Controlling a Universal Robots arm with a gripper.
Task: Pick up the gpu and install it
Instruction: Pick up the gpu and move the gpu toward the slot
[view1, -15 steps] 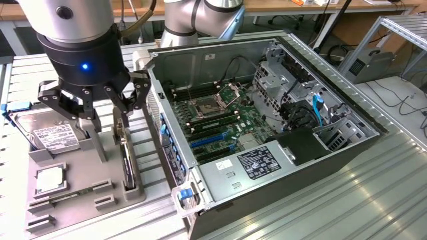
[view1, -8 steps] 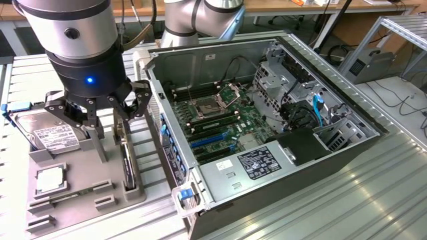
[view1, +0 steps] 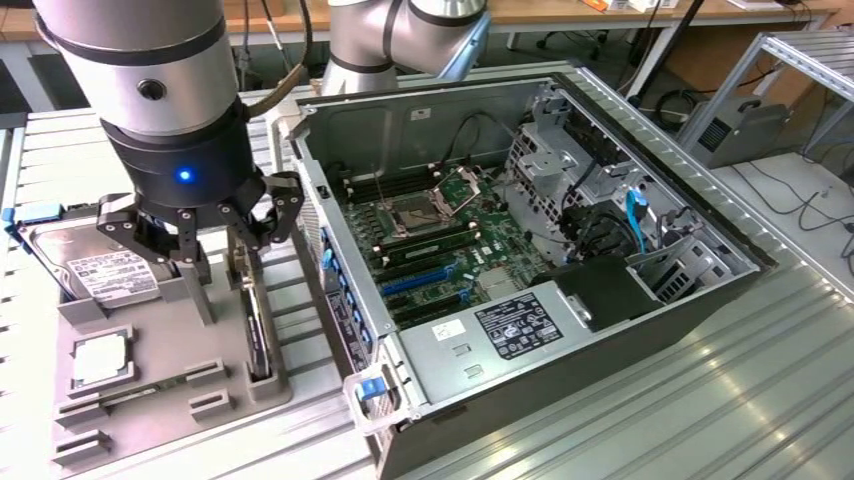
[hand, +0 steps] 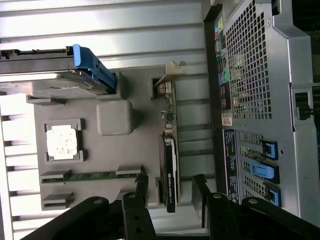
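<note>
The pincer (view1: 214, 240) hangs over the grey holder tray (view1: 160, 375) with its jaws apart. The wrist view shows the two fingers (hand: 141, 192) standing one on each side of the gpu (hand: 170, 170), with a gap on both sides, so nothing is clamped yet. The gpu (view1: 256, 330) stands on edge in a slot along the tray's side nearest the computer case (view1: 387, 125), and in the exterior view it sits just under the pincer toward 5 o'clock. Its long axis runs roughly from 12 to 6 o'clock in that view, and its silver bracket (hand: 170, 75) is at the end away from the fingers. The jaws therefore face across the card's thin width, which I judge to be the right alignment for closing on its flat faces. The hard drive (view1: 107, 270) lies at 9 o'clock of the pincer and the CPU (view1: 100, 360) at 7 o'clock, both apart from the card. The case lies open on the surface (view1: 667, 400) at 3 o'clock.
</note>
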